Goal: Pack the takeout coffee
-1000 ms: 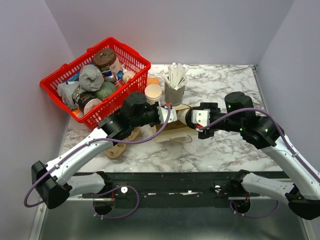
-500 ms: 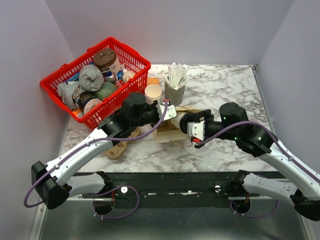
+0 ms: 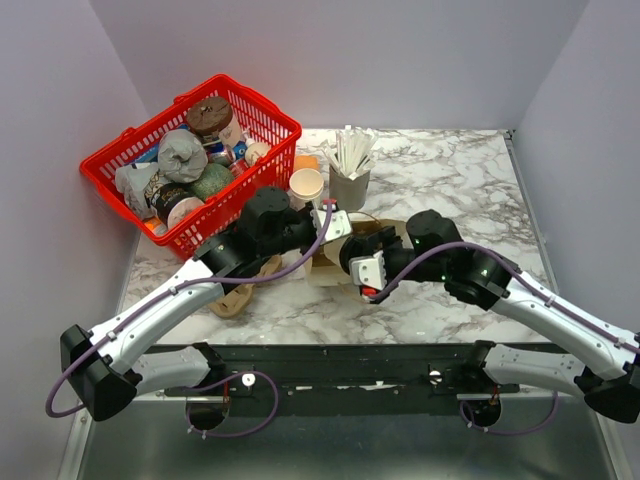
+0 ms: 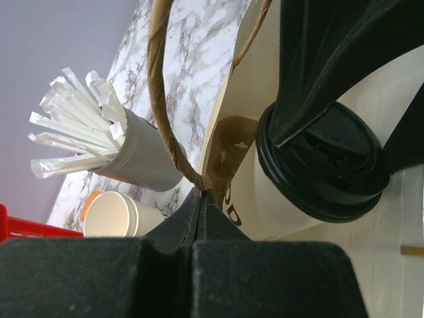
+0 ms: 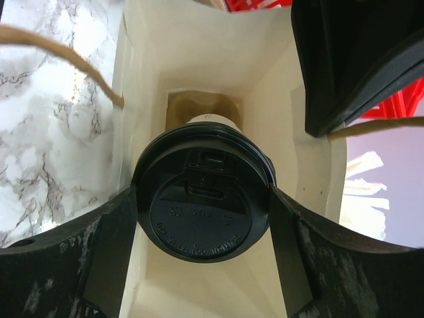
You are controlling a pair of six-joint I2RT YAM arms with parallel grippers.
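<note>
The takeout coffee (image 5: 204, 199), a cream cup with a black lid, sits inside the open mouth of a cream paper bag (image 5: 199, 53). My right gripper (image 5: 204, 207) is shut on the cup, one finger on each side of the lid. In the top view the right gripper (image 3: 354, 262) covers the cup at the bag (image 3: 385, 238). My left gripper (image 4: 201, 192) is shut on the bag's brown twisted handle (image 4: 159, 99), holding the bag open. The cup (image 4: 265, 205) shows close beside it in the left wrist view.
A red basket (image 3: 265, 112) full of goods stands at the back left. A stack of cream paper cups (image 3: 306, 185) and a grey cup of white sticks (image 3: 350, 180) stand just behind the bag. A brown item (image 3: 240, 295) lies under the left arm.
My right arm has moved left with the coffee, bringing the cup into the bag's mouth. The left gripper has kept its hold on the handle, almost still.
</note>
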